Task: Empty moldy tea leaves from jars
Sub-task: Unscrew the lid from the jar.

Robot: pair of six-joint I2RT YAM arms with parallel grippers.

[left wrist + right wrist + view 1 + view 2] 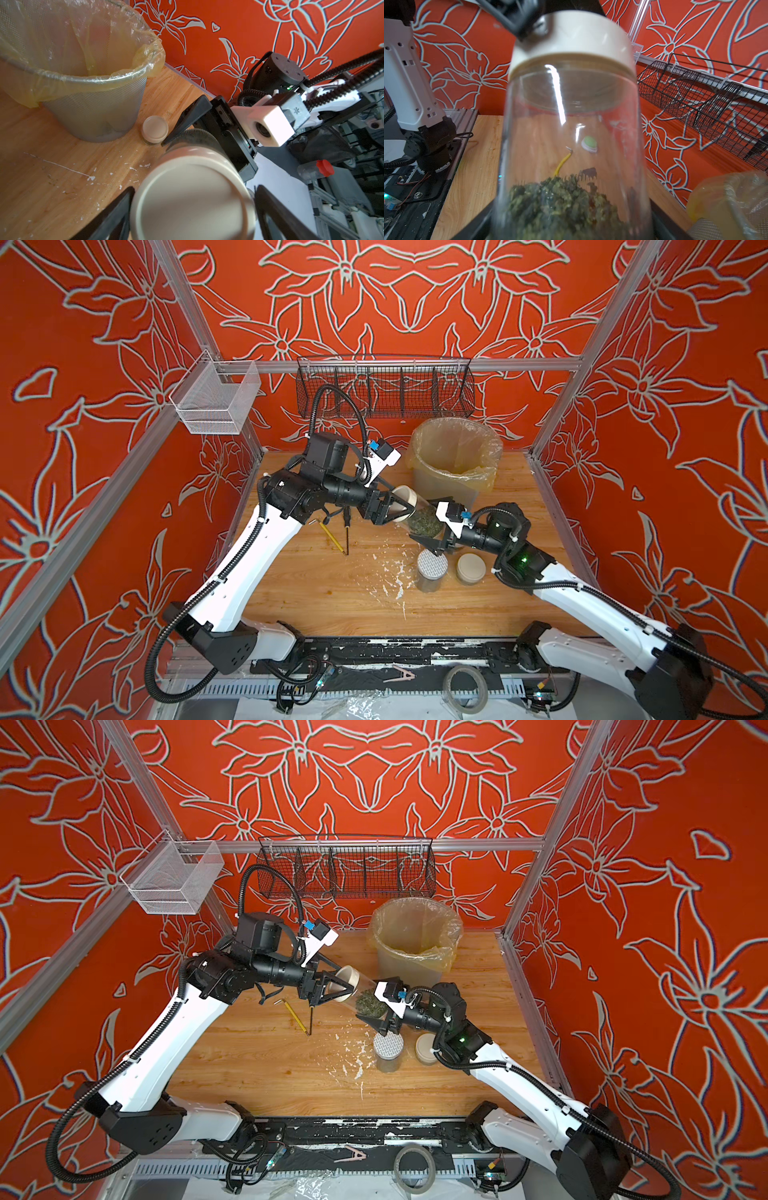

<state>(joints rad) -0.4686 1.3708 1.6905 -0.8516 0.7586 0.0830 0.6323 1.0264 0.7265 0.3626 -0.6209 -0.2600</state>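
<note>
The jar [417, 512] hangs tilted mid-frame in both top views, the right tool [426, 522] clamped round it, leaves [560, 199] pooled at its base. The left tool [402, 502] is closing round the lid [193, 197]: twist squarely, keeping the jar steady, then tip over the bin [453, 456].

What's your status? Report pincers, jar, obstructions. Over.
Left pincer closing on cream lid. Right pincer clamped on jar, tilted above the table, tea leaves inside. Lined bin just beyond, nothing between.
</note>
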